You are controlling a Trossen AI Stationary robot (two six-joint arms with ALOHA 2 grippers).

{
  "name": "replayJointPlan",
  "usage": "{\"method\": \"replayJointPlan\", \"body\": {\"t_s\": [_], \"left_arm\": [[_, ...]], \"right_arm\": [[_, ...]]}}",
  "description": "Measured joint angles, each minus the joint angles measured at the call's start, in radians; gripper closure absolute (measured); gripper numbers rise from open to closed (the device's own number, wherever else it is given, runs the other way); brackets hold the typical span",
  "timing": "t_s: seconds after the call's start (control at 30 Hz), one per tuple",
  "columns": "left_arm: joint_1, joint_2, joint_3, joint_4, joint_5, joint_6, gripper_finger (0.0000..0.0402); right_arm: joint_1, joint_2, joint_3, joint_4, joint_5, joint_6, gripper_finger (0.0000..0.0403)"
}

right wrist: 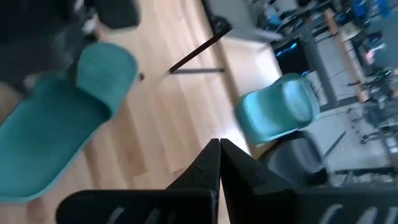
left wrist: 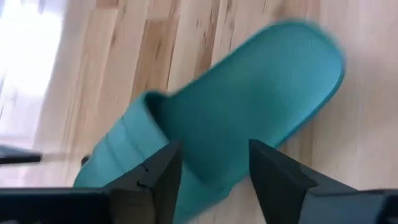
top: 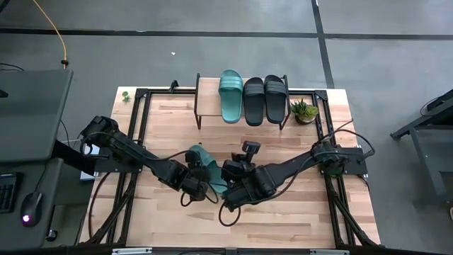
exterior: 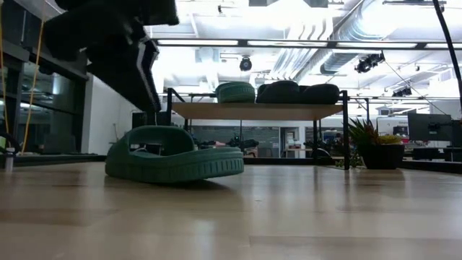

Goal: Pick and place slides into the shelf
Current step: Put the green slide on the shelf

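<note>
Left gripper [left wrist: 211, 168] fingers spread, straddling the last teal slide [left wrist: 249, 106] flat on the tabletop [top: 297, 205]; drop lower, pinch its edge squarely, then carry to the shelf [top: 207, 92]; right gripper [right wrist: 219, 155] fingers pressed together, moving alongside.

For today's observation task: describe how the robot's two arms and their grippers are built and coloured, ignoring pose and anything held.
Both arms are dark, nearly black, built of jointed segments with bulky housings at the joints. Black cables loop loosely beside the left arm and the right arm. The left gripper has two dark, wedge-shaped fingers with flat inner faces; the right gripper has the same angular dark fingers. No markings are legible.
</note>
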Motion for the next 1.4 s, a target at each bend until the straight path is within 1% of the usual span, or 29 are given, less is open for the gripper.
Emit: {"method": "replayJointPlan", "body": {"t_s": [0.17,0.3,0.37,0.43,0.53,0.6,0.8,1.0,1.17,1.27,1.4], "left_arm": [[0.000,0.039,0.000,0.018,-0.004,-0.001,0.0174],[0.000,0.067,0.000,0.021,-0.061,-0.003,0.0144],[0.000,0.072,-0.001,0.017,-0.084,0.001,0.0137],[0.001,0.078,0.001,0.035,-0.096,0.008,0.0134],[0.009,0.084,-0.001,0.020,-0.119,0.009,0.0133],[0.027,0.091,0.001,0.029,-0.124,0.007,0.0133],[0.088,0.122,-0.001,-0.011,-0.116,-0.011,0.0133],[0.137,0.165,0.002,-0.058,-0.093,-0.064,0.0133],[0.142,0.180,0.004,-0.072,-0.091,-0.079,0.0135],[0.142,0.181,0.012,-0.087,-0.089,-0.103,0.0154],[0.145,0.185,0.042,-0.185,-0.102,-0.144,0.0207]], "right_arm": [[-0.025,-0.082,0.000,0.001,0.080,-0.015,0.0403],[-0.069,-0.146,0.000,0.001,0.071,-0.033,0.0403],[-0.094,-0.175,0.000,0.000,0.062,-0.035,0.0403],[-0.119,-0.198,0.000,0.000,0.029,-0.046,0.0403],[-0.152,-0.212,0.000,0.000,-0.020,-0.074,0.0403],[-0.167,-0.214,0.000,0.000,-0.033,-0.092,0.0403],[-0.173,-0.214,0.000,0.000,-0.078,-0.112,0.0403],[-0.164,-0.214,0.000,0.000,-0.076,-0.126,0.0403],[-0.159,-0.215,0.000,0.002,-0.072,-0.130,0.0403],[-0.159,-0.215,0.000,0.001,-0.070,-0.129,0.0403],[-0.159,-0.215,0.000,0.000,-0.070,-0.139,0.0403]]}}
